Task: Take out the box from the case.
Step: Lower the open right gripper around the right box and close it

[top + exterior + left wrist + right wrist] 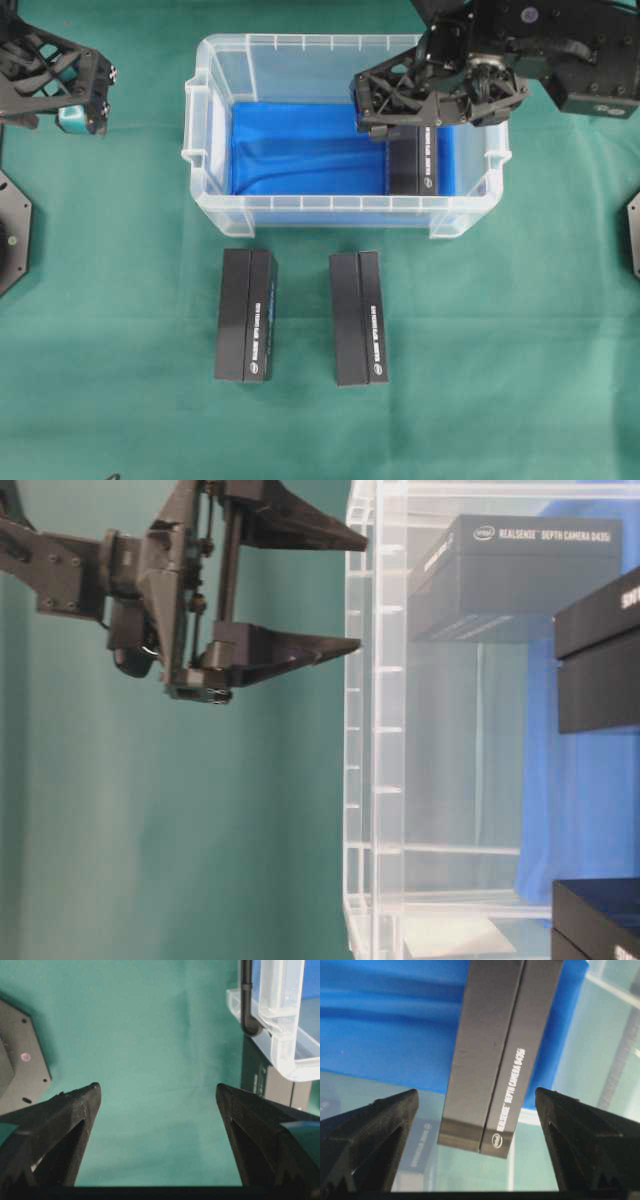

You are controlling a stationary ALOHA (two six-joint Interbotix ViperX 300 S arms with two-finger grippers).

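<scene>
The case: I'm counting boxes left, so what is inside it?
Inside the case lie a blue lining and one black box at its right end. The open right gripper covers the box's far end.

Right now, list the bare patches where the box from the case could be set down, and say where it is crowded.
Free: green cloth right of the two black boxes, cloth left of them, and the strip between them. Crowded: the case's right end, where the right gripper, jaws open, hangs over the box.
</scene>
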